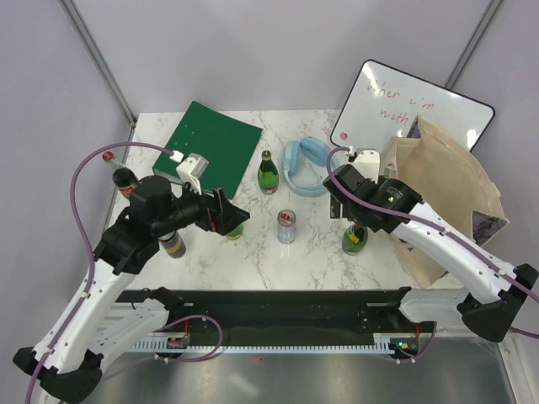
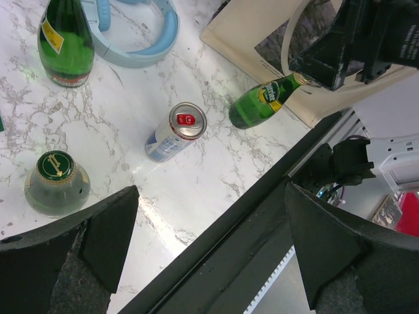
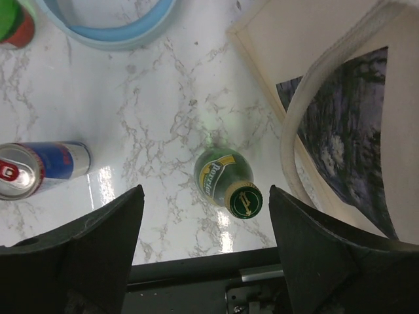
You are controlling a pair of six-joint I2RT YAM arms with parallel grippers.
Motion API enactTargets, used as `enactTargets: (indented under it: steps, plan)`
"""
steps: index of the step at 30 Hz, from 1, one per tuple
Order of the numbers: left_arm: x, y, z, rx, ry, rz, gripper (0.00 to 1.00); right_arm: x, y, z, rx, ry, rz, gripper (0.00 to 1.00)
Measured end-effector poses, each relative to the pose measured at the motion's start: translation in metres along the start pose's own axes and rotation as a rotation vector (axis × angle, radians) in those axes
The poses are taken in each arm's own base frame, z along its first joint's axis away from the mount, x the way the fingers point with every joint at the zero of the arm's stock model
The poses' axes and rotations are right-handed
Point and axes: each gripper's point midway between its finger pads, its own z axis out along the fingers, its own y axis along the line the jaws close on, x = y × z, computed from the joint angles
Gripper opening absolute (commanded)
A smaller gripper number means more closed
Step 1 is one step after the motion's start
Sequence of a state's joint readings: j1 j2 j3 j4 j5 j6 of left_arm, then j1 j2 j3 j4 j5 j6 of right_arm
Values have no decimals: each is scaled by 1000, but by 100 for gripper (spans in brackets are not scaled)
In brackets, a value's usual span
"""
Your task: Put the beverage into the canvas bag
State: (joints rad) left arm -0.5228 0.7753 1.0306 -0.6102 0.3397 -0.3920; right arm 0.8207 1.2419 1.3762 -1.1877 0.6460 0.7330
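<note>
Top view, step in hand: the right gripper (image 1: pixel 358 225) is pictured poised above a green bottle (image 1: pixel 354 241), judged to be the beverage chosen; no grasp has yet been made.
Top view, canvas bag: the canvas bag (image 1: pixel 450 181) is stood at the table's edge, with the green bottle just beside it on the side facing the table's middle.
Top view, room: grey walls (image 1: pixel 253 50) are seen behind, and a whiteboard (image 1: pixel 421 105) is propped just behind the bag.
Left wrist view, left gripper: the left gripper (image 2: pixel 209 196) is shown spread wide with nothing held, well apart from the bag; a can (image 2: pixel 175 133) is seen between the two.
Left wrist view, surface: a white marbled table (image 2: pixel 216 170) is shown.
Right wrist view, right gripper: the fingers are held wide either side of the bottle's gold cap, and nothing is gripped.
Right wrist view, next move: a descent, a closing on the neck and a lift over the bag's tall side are judged to be called for; the bag's mouth is not plainly shown.
Right wrist view, surface: the marble is seen glossy with glare, so a slip is judged possible.
</note>
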Motion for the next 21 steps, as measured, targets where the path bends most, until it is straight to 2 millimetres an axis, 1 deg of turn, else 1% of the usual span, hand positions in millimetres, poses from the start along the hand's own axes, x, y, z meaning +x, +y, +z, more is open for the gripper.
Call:
enactTargets:
  steps: [4,8,10,15,18,21]
  plan:
    - [-1,-2,-2,9,-6,4,100,23,-16,16,36,81,-14,80]
    - [-1,-5,-3,24,-6,5,100,35,-28,28,64,141,-7,79]
    - [-1,-7,-4,34,-6,6,100,40,-29,30,62,159,-10,75]
    - [-2,-10,-6,44,-14,11,99,51,-25,39,25,191,-19,71]
    - [-2,-10,-7,47,-18,12,99,59,-27,44,19,208,-28,68]
    - [-2,-10,-7,48,-20,13,99,61,-28,50,17,213,-22,65]
